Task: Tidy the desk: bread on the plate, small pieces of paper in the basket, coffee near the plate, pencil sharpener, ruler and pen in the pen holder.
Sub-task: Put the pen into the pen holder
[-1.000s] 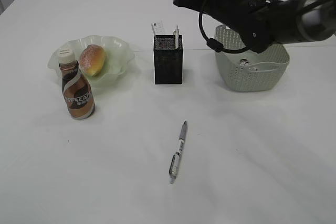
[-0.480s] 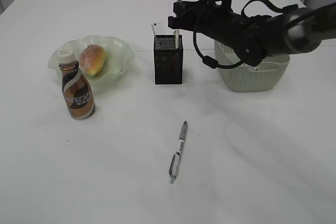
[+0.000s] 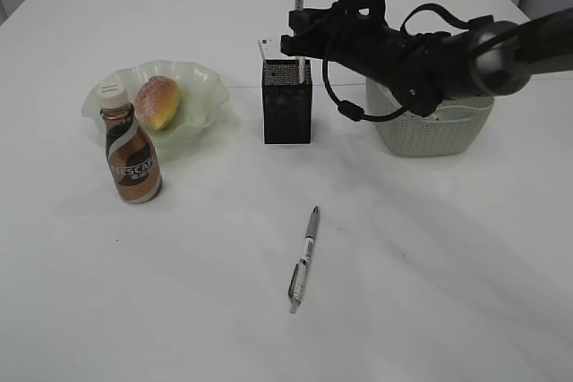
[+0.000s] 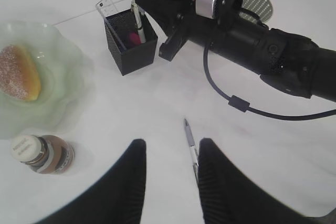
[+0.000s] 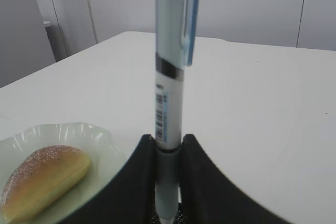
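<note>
My right gripper (image 3: 300,42) is shut on a light blue pen (image 5: 170,77) and holds it upright, its tip just above the black mesh pen holder (image 3: 287,105). A clear ruler (image 3: 269,48) stands in the holder, and something pink (image 4: 134,38) lies inside it. A second, silver pen (image 3: 304,258) lies on the table in front. My left gripper (image 4: 173,142) hangs open above that pen, nothing between its fingers. The bread (image 3: 158,101) rests on the pale green plate (image 3: 201,87), with the coffee bottle (image 3: 132,154) just in front. No small pieces of paper show.
The pale green basket (image 3: 430,127) stands right of the pen holder, its inside mostly covered by my right arm (image 3: 421,46). The right arm and its cable stretch across from the right at holder height. The table is white.
My right arm has come down towards the pen holder and slightly left, carrying the upright pen. The silver pen, bottle and bread have not moved.
</note>
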Available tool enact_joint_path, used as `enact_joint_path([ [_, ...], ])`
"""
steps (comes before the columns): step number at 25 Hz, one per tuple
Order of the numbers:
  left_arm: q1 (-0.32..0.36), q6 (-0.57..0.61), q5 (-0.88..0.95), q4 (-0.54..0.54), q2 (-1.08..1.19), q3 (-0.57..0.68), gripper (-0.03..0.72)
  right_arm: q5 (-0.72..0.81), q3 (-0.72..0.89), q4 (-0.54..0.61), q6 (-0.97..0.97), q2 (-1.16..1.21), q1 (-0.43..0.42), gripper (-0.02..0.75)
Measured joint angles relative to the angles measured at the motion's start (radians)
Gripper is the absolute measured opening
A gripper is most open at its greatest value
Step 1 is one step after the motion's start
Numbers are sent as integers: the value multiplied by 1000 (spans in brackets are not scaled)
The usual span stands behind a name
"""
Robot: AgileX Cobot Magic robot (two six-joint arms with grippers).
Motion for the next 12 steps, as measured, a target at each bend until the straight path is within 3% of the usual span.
enact_joint_path([
  [12, 0, 0, 0, 0, 0, 0, 245, 54, -15, -2, 21, 37, 1, 119],
])
